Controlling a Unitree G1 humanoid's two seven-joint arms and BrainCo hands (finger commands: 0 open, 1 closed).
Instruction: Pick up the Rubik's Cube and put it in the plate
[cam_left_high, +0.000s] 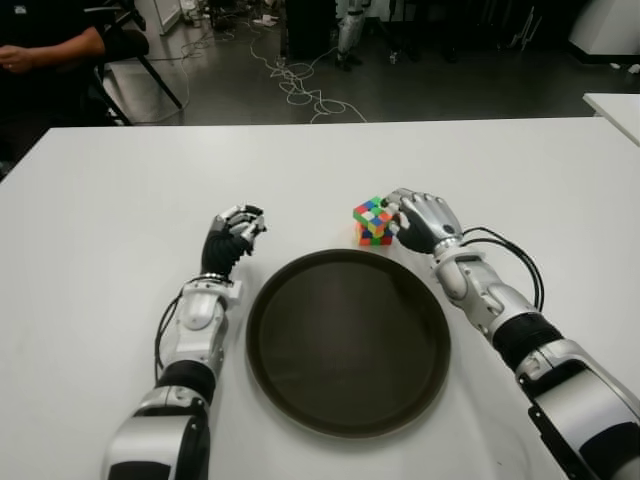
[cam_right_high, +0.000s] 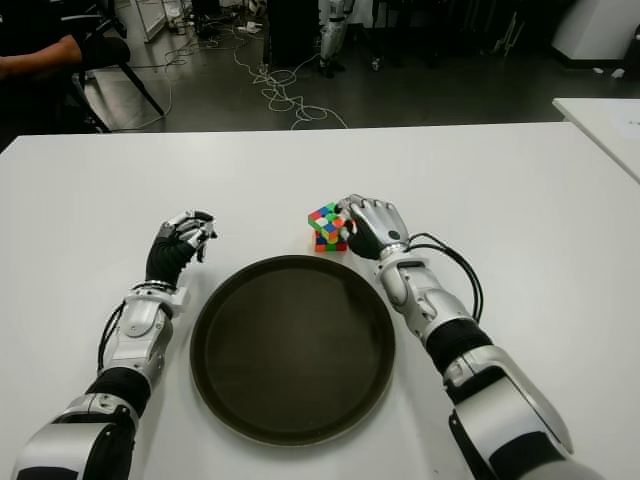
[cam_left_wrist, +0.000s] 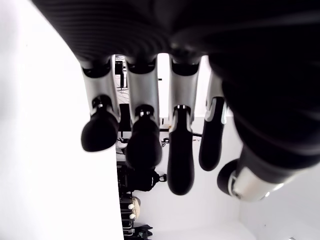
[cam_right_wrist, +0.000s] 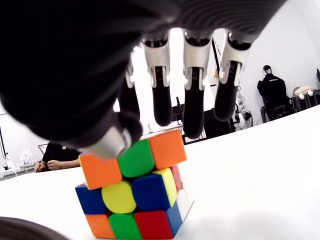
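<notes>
At far left beyond the counter (cam_left_high: 100, 200), a seated person's arm (cam_left_high: 50, 48) is showing, well apart from the work area. Nearer, the left hand (cam_left_high: 232, 236) is idling just beside the left rim of the plate, its fingers curling loosely and holding nothing. The round dark plate (cam_left_high: 300, 400) is lying empty at centre, between the two forearms.

Just beyond the plate's far right rim, the Rubik's Cube (cam_left_high: 373, 220) is sitting on the counter, close to the rim but not on it. The right hand (cam_left_high: 415, 218) is reaching over the cube from its right side. In the right wrist view the thumb is pressing at the top near edge of the Rubik's Cube while the other fingers (cam_right_wrist: 194, 117) are hanging past its far side, apparently not yet closing; the cube is not yet looking fully clamped.

Risks, as judged: the cube's layers are looking slightly twisted, so an uneven pinch could be rotating a layer and letting it slip; a push from the thumb alone could be sliding it away across the counter; a low carry could be catching the plate's raised rim.

Open counter is lying all around, with the edges far off, and the path to the plate is short.
</notes>
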